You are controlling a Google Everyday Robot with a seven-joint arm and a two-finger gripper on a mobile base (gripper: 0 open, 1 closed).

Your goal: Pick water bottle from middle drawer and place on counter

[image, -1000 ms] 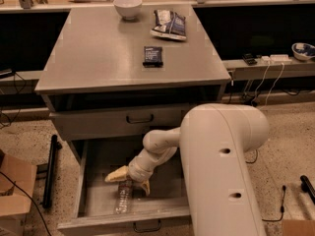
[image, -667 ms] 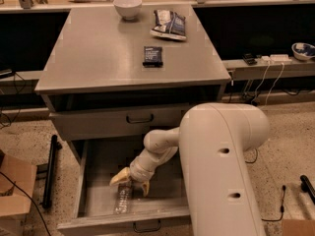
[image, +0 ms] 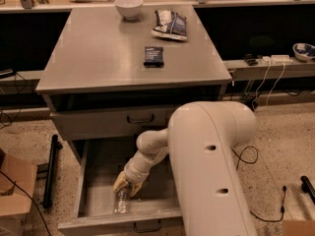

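Since the earlier frame my pincer [image: 127, 188] had dropped lower into the middle drawer [image: 81, 181], down onto the water bottle [image: 120, 203]. Jaws stood parted, astride the bottle's upper end; nothing clamped yet, contact uncertain. Bottle lay flat on the drawer floor near the front wall, hence my steep reach from above. Upper drawer [image: 98, 124] was shut. Count: one bottle in the drawer; on the counter [image: 98, 58] one white bowl [image: 129, 6], one snack bag [image: 170, 24], one dark packet [image: 153, 55]. Judged its near part best for set-down.
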